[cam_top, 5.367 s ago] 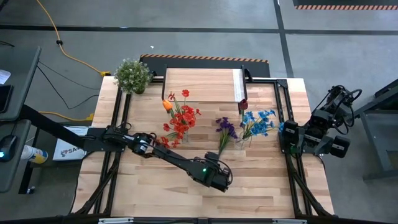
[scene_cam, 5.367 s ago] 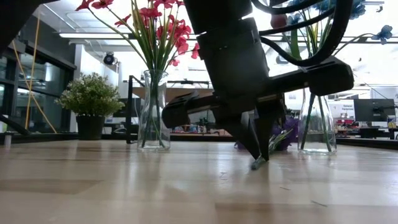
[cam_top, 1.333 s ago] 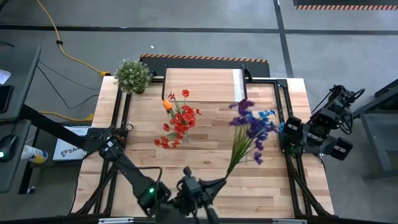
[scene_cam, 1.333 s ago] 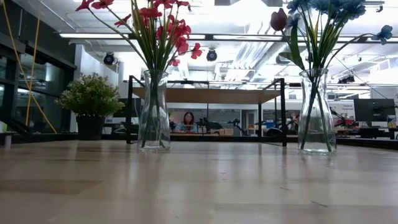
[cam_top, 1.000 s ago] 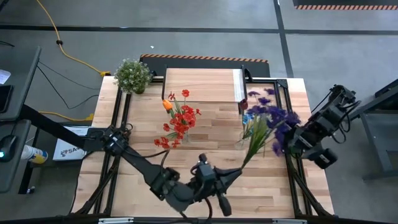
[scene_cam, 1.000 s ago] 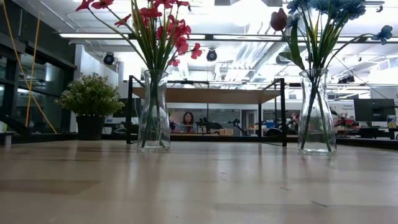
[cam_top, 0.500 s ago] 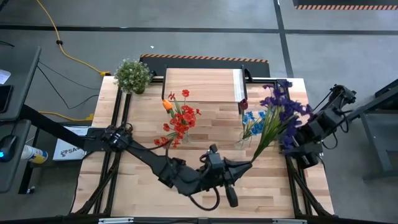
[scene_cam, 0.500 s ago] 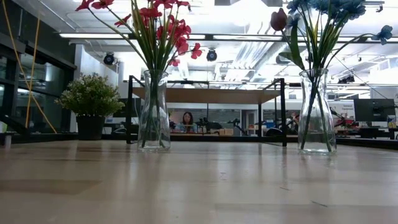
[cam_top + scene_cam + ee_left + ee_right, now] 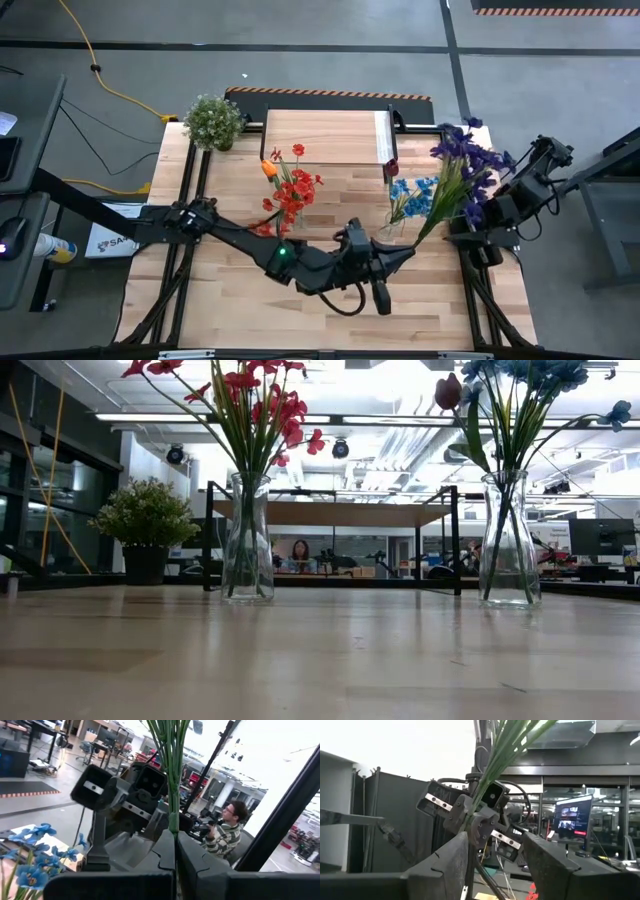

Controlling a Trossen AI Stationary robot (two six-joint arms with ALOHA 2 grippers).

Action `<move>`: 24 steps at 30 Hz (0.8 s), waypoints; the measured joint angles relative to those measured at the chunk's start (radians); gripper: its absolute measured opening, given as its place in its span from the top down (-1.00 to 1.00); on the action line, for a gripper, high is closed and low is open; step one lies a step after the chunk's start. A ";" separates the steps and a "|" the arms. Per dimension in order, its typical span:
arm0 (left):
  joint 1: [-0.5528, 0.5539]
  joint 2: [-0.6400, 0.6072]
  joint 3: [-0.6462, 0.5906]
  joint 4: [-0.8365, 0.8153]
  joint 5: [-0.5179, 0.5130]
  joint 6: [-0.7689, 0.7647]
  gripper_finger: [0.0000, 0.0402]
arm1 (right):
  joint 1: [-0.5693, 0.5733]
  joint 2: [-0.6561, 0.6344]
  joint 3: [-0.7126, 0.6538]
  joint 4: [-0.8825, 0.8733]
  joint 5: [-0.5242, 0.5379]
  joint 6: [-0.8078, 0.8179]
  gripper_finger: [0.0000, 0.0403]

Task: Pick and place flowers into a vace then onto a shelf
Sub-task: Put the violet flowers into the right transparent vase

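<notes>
While carrying purple flowers (image 9: 462,160) in clamped left gripper (image 9: 408,248), right gripper (image 9: 470,222) jaws parted: next, hand over stems.

vases (image 9: 248,540): 2 | potted plant (image 9: 213,121): 1 | shelf (image 9: 325,135): 1 | arms: 2

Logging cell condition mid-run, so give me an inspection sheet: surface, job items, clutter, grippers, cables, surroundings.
Surface: light wood table, bare at the front.
Job items: red flowers in a glass vase; blue flowers in a second vase; purple bunch held aloft; shelf at the back, nothing on top.
Clutter: potted plant at the back-left corner.
Grippers: left gripper shut on the purple bunch's stem; right gripper open, facing that bunch.
Cables: yellow cable on the floor.
Surroundings: a person seated beyond the table.
</notes>
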State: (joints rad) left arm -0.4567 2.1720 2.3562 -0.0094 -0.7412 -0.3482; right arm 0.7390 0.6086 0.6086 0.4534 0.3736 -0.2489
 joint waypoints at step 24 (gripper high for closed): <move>0.025 0.016 0.000 -0.029 0.017 -0.033 0.85 | -0.329 0.106 0.000 0.127 -0.366 0.301 0.09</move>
State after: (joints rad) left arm -0.4313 2.1883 2.3558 -0.0381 -0.7243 -0.3807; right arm 0.4099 0.7142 0.6090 0.5800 0.0074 0.0522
